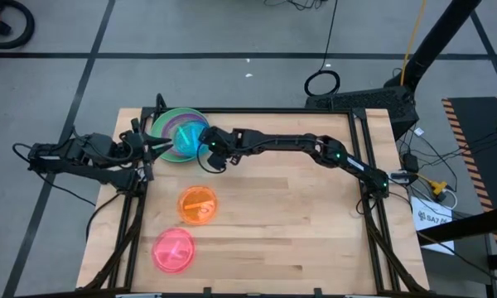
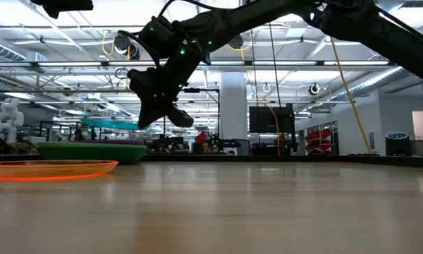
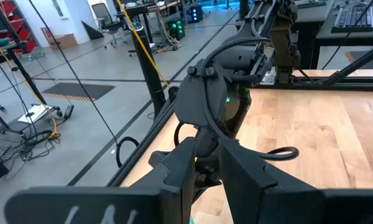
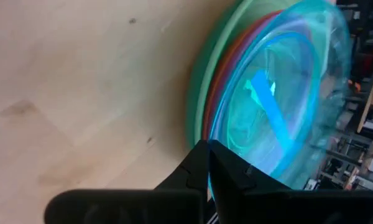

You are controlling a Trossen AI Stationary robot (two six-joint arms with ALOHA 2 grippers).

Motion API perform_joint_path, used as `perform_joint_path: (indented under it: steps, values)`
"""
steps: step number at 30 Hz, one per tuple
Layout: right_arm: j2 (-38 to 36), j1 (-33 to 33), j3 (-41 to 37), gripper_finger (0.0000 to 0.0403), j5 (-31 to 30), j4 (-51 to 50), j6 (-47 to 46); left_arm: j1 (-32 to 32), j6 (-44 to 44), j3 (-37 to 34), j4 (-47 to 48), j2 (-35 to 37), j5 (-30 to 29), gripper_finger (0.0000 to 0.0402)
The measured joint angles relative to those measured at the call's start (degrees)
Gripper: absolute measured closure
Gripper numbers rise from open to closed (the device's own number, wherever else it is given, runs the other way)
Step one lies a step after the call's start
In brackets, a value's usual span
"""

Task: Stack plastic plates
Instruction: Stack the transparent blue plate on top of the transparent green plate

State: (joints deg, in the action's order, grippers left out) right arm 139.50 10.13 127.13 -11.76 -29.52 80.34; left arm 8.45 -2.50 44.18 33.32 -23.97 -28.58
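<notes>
Right gripper (image 4: 209, 163) pinches the near rim of the translucent teal round plastic plate (image 4: 280, 99), fingers pressed together on it, holding it just over the stack of larger opaque plates (image 1: 167, 124) at the table's far left. Lower it level and centred before letting go, else it slides off. Left gripper (image 1: 139, 145) sits beside the stack, fingers slightly apart, holding nothing. Translucent orange plate (image 1: 197, 204) and pink plate (image 1: 173, 250) lie nearer, well apart from both grippers

No legible text — none anywhere
</notes>
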Motion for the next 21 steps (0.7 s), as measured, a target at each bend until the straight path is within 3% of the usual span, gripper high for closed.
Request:
perform_joint_path:
  steps: [15, 21]
  values:
    - [0.0, 0.0, 0.0, 0.036, 0.0, 5.7, -5.3, 0.0, 0.0, 0.0, 0.0, 0.0, 0.0, 0.0321]
    - [0.0, 0.2, 0.0, 0.0322, -0.1, 7.3, -8.4, 0.0, 0.0, 0.0, 0.0, 0.0, 0.0, 0.0321]
